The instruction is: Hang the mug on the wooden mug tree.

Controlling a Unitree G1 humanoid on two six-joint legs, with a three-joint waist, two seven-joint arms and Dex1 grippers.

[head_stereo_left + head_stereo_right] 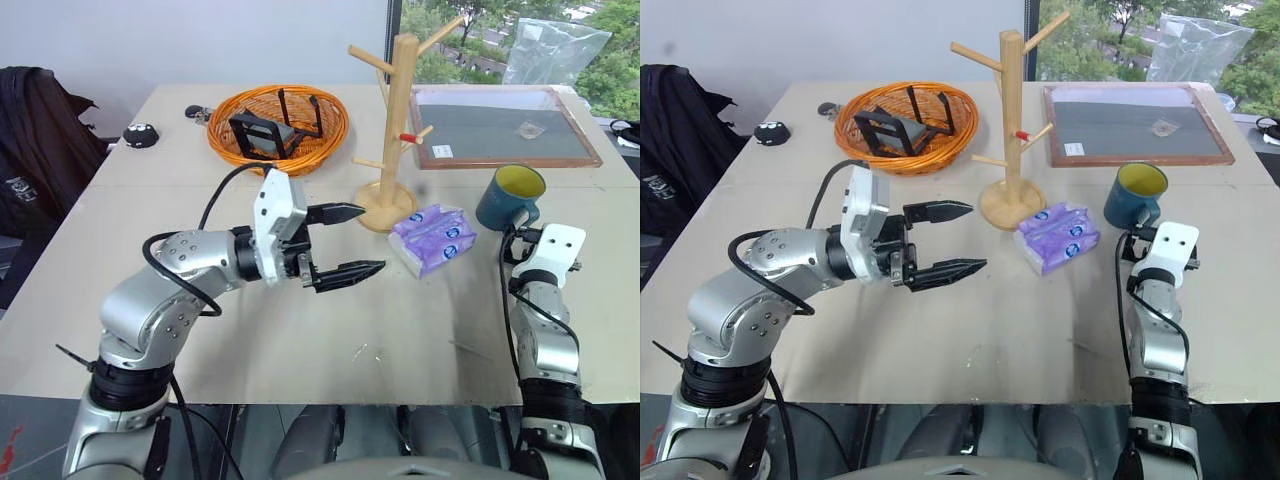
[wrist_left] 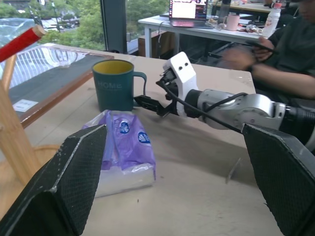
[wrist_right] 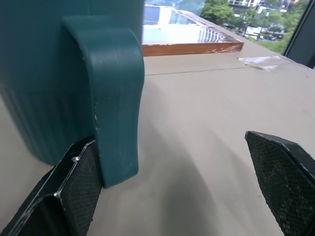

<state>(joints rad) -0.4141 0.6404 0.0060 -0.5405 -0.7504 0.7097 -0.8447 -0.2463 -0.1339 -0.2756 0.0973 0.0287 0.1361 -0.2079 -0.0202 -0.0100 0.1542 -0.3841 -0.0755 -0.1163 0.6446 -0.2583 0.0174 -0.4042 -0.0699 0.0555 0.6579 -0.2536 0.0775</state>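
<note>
At the right of the frame, the teal ceramic mug (image 1: 510,197) looks rigid, weighty, glazed-slick and breakable; its loop handle (image 3: 115,98) offers the best hold, with the right gripper (image 3: 177,191) spread wide beside it and the left gripper (image 1: 340,243) spread empty.

The mug (image 1: 511,196) is teal-blue with a yellow inside and stands upright on the table, its loop handle turned toward the near edge. The wooden mug tree (image 1: 391,135), a pale post on a round base with angled pegs, one red-tipped, stands nearby with nothing hung on it.
</note>
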